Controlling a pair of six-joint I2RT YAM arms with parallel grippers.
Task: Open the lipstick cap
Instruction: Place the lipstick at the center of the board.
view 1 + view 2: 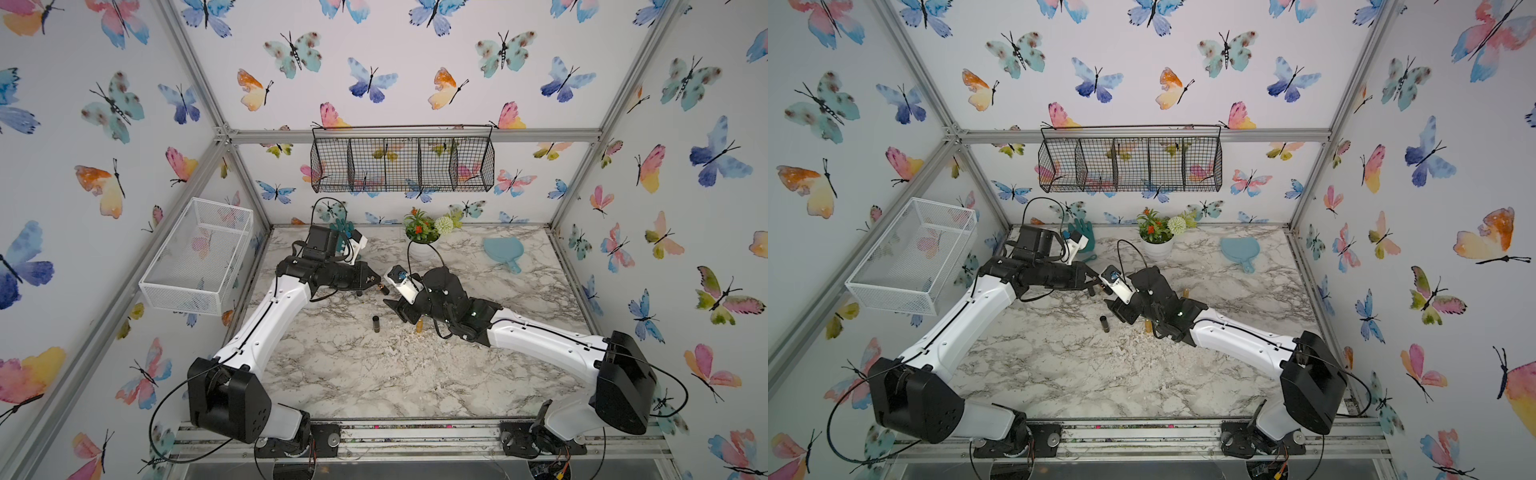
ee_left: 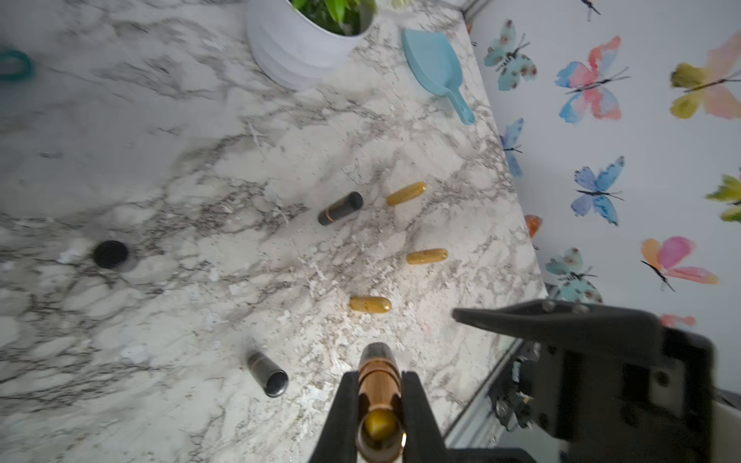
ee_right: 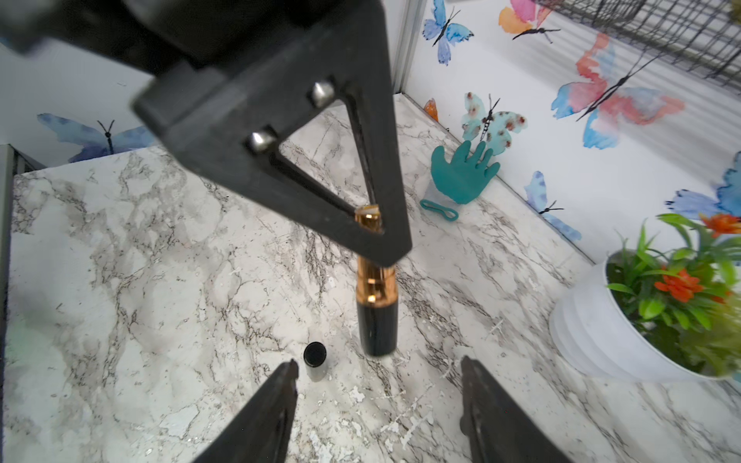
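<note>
Lipstick (image 3: 376, 304) sits off the table (image 3: 160, 248) in your left gripper (image 2: 379, 377), clamped tight on its gold collar; its long axis points black end first at your right gripper (image 3: 379, 360), jaws apart and empty, just short of that end.

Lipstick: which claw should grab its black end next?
Right. The right claw, open, faces the free black end of the lipstick; the left claw is shut on its gold part.
</note>
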